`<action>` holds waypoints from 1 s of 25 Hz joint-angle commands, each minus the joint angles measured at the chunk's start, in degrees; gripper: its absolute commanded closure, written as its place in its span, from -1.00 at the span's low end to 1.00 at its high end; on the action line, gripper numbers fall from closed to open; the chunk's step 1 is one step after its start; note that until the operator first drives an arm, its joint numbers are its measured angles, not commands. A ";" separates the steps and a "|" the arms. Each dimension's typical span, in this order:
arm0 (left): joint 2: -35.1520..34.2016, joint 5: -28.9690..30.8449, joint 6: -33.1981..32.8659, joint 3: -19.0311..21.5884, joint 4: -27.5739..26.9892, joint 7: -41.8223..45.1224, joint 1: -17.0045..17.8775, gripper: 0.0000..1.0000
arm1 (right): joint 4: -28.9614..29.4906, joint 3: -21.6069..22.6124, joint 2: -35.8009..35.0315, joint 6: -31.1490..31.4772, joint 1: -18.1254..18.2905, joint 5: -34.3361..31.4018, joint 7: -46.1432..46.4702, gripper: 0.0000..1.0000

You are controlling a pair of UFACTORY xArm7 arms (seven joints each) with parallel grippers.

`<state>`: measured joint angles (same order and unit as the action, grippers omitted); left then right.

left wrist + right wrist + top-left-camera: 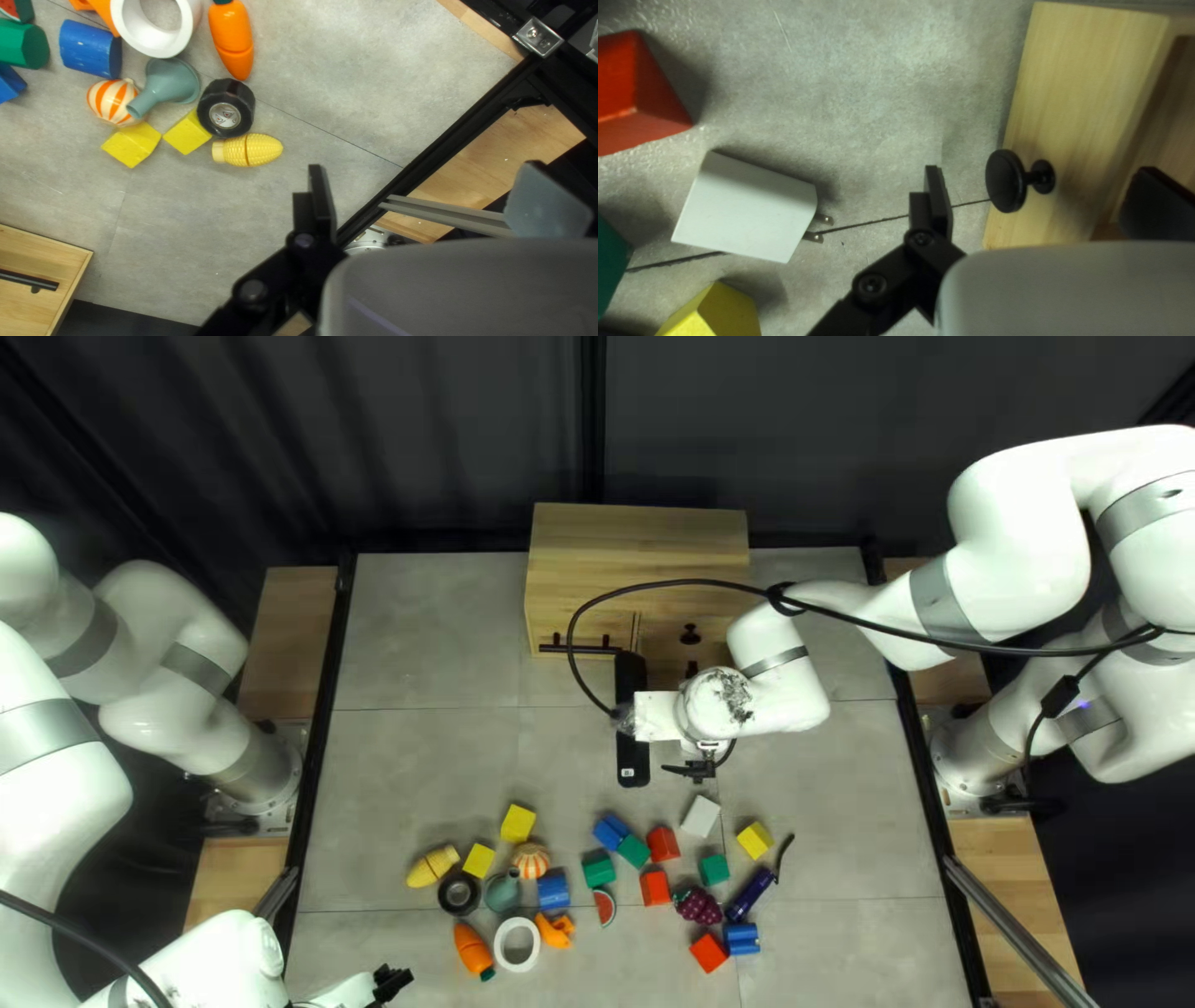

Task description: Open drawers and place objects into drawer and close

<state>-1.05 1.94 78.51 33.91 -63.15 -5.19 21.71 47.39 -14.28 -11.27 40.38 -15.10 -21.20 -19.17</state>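
Note:
My right gripper [697,770] hangs in front of the wooden cabinet [639,535], over the floor side of its knobs. In the right wrist view the right gripper [1039,170] is open, and a round black knob [1006,180] on a wooden drawer front [1077,81] shows between its fingers, gripped by neither. At the lower left of the top left view is my left gripper [393,982]. The left wrist view shows the left gripper [427,167] open and holding nothing; the toy corn [248,150] lies ahead of it, beside black tape [226,107] and a yellow block [188,132].
A white plug adapter [747,208] lies beside my right gripper. Blocks, an orange carrot [473,951], a white ring [517,943], grapes [697,906] and an eggplant [749,895] spread across the table's near half. A bar handle [580,648] sits on the cabinet's left part.

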 commanded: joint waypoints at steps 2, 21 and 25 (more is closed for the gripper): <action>0.00 0.00 0.00 0.00 0.00 0.00 0.00 -1.00 | 0.24 0.33 -0.33 -0.14 -0.17 0.69 -0.33 -1.00; 0.00 0.00 0.00 0.00 0.00 0.00 0.00 -1.00 | -0.33 0.90 -0.20 -0.65 -0.77 1.15 -1.18 -1.00; 0.00 0.00 0.00 0.00 0.00 0.00 0.00 -1.00 | -0.05 1.06 -0.34 -0.66 -0.64 1.63 -0.47 -1.00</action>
<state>-1.05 1.94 78.51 33.91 -63.15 -5.19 21.71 47.13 -13.31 -11.51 39.69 -15.81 -19.81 -20.00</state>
